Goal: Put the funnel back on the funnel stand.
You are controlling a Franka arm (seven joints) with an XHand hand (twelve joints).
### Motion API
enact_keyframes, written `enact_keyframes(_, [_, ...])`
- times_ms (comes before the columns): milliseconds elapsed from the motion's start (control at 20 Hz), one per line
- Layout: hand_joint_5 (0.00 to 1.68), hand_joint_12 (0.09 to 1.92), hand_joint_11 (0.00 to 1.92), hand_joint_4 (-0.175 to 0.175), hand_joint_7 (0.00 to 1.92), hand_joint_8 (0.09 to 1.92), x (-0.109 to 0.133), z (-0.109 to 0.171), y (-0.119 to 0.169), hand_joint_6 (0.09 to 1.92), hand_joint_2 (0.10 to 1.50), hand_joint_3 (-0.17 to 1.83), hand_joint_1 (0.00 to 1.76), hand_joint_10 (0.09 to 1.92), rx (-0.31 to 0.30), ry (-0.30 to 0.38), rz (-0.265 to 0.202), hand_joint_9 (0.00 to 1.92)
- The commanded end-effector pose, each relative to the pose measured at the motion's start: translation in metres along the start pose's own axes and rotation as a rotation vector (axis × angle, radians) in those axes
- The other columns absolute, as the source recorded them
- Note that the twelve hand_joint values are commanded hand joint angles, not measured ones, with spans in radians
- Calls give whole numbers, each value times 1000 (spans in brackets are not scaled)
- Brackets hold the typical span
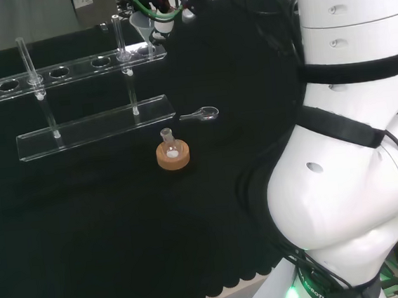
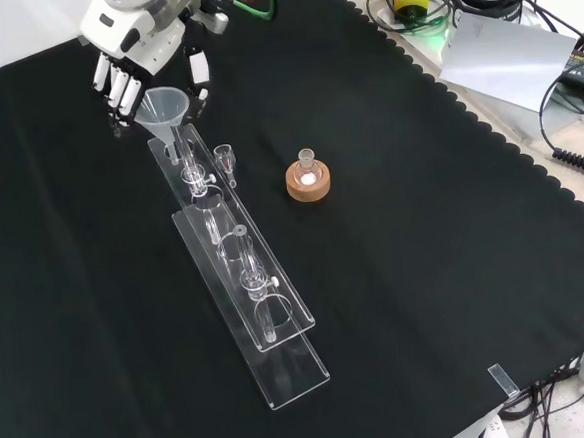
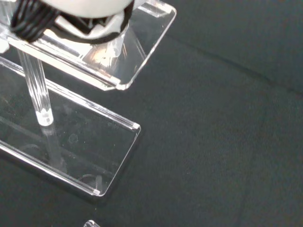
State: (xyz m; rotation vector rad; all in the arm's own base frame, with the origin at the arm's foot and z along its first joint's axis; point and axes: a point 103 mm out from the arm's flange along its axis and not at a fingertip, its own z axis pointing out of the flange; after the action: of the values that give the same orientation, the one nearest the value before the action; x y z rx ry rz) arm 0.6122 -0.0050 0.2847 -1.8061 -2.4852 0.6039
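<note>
The clear funnel is tilted, with its stem tip just over the end hole of the clear funnel stand, at the end of the stand nearest the arm. The hand hangs just behind it. Its fingers point down on one side of the cone and its thumb on the other, close to the rim; whether they touch it I cannot tell. In the head view the funnel is over the right end of the stand's upper shelf, beside the hand. In the wrist view the shelf's end and the base plate lie below the blurred hand.
A small round flask on a cork ring stands right of the stand in the front view, and in the head view the cork ring is in front of it. A small glass piece lies between them. The cloth's scalloped edge runs along the right.
</note>
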Motion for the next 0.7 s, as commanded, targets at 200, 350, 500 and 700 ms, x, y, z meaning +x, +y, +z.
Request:
enact_keyframes(200, [441,1313,524,-37,405,682,1,5,-1,413,664,700,900,471,10,2,-6,808])
enact_keyframes(350, [387,1339,484,-42,302,708,4,5,-2,310,653,699,882,533,15,9,-10,703])
enact_keyframes(500, [345,1375,417,-42,165,702,6,3,-4,182,634,675,838,605,25,12,-6,549])
enact_keyframes(700, [258,1402,367,-36,25,640,7,3,-9,87,625,580,748,679,30,30,-12,349])
